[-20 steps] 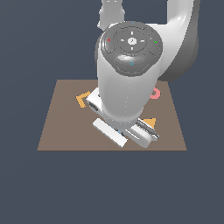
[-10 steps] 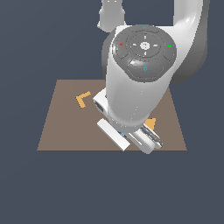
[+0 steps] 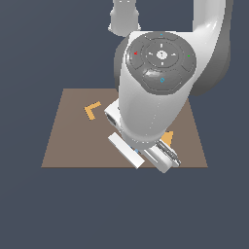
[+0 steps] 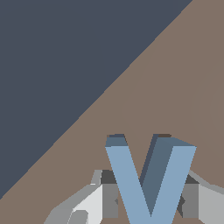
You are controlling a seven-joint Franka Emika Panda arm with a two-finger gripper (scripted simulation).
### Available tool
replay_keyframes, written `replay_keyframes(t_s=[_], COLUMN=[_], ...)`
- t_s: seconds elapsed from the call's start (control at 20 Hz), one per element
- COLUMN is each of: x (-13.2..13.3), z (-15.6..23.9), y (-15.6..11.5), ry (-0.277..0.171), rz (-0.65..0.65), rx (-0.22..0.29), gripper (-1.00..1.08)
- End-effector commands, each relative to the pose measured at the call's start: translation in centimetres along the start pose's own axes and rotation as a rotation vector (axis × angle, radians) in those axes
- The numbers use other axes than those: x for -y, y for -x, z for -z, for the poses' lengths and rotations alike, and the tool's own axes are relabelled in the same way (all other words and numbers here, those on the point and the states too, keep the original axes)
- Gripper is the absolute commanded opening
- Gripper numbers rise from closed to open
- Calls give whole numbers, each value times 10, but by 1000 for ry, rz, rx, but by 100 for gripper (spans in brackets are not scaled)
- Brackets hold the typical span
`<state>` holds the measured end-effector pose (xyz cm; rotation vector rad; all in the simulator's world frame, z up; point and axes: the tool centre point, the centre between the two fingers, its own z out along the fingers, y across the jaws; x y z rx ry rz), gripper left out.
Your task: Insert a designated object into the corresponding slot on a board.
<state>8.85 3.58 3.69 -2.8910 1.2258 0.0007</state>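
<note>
Fingers (image 4: 192, 199) clamp light-blue V piece (image 4: 148, 179) | gripper (image 4: 148, 205) above brown board (image 4: 175, 87); edge close

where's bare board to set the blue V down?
Bare: the flat brown board between its edge on the exterior view's left and the orange L-shaped piece. Crowded: around the orange triangle, beneath the arm. The gripper holds the light-blue V-shaped piece.
</note>
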Motion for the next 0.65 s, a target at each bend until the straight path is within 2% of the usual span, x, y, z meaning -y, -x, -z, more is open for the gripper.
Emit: replay_keyframes(t_s=[0.0, 0.1, 0.15, 0.6], x=[0, 0, 0, 0], z=[-5, -7, -7, -7], y=[0, 0, 0, 0], ry=[0, 0, 0, 0], rz=[-1, -1, -1, -1], rx=[0, 0, 0, 0], gripper=[-100, -100, 100, 100])
